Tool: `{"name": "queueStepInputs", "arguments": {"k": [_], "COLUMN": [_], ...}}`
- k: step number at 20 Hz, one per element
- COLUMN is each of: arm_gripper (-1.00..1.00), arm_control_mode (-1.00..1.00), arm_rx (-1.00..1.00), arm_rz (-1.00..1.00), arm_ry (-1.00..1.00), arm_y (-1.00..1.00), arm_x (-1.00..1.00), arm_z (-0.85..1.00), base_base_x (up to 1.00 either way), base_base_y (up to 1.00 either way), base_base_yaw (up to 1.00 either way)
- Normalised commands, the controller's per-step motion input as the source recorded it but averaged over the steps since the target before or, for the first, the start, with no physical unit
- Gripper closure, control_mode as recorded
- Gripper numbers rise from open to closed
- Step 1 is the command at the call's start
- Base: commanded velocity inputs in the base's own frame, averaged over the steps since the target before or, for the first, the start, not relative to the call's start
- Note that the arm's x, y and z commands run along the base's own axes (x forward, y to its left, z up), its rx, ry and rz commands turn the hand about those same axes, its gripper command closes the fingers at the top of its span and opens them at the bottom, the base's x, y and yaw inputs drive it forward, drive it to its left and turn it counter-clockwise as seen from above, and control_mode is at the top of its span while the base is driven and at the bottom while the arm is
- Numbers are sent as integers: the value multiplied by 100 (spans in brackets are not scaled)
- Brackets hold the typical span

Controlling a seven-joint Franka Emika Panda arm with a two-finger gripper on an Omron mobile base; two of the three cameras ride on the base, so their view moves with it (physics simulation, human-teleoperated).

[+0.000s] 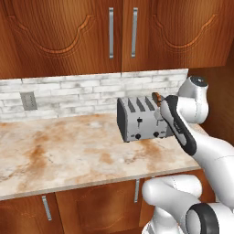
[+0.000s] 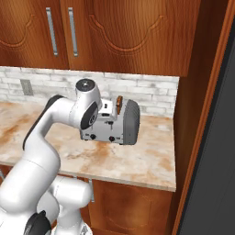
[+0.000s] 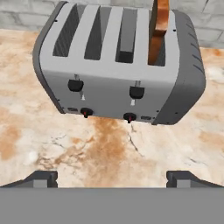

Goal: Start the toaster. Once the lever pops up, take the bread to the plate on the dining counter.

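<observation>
Both base views look down from behind the arm, left and right, sharing the toaster (image 1: pixel 141 121); the hand view faces its front closely.

Ahead of the gripper (image 3: pixel 112 177), with its dark fingertips, the toaster (image 3: pixel 118 65) is silver-grey with darker grey end panels, its levers and knobs black. The bread (image 3: pixel 158 26) in the slot farthest right is orange-brown with a darker crust. Under the fingers the counter (image 3: pixel 109 148) is beige stone with rust-orange marbling. Beyond the toaster — white-grey brick backsplash (image 1: pixel 68 93), reddish-brown wood cabinets (image 1: pixel 64 36) with steel handles.
</observation>
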Motion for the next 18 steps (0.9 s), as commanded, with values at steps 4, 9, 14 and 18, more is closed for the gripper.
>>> {"name": "queueStepInputs", "arguments": {"k": [4, 9, 14, 18], "arm_gripper": [-100, -100, -100, -100], "arm_control_mode": [-100, -100, -100, -100], "arm_rx": [0, 0, 0, 0], "arm_rz": [0, 0, 0, 0], "arm_ry": [-4, -2, 0, 0], "arm_y": [-7, -3, -5, -13], "arm_x": [20, 25, 22, 23], "arm_z": [-20, -17, -10, -6], "base_base_x": [0, 0, 0, 0], "base_base_y": [0, 0, 0, 0], "base_base_yaw": [0, 0, 0, 0]}}
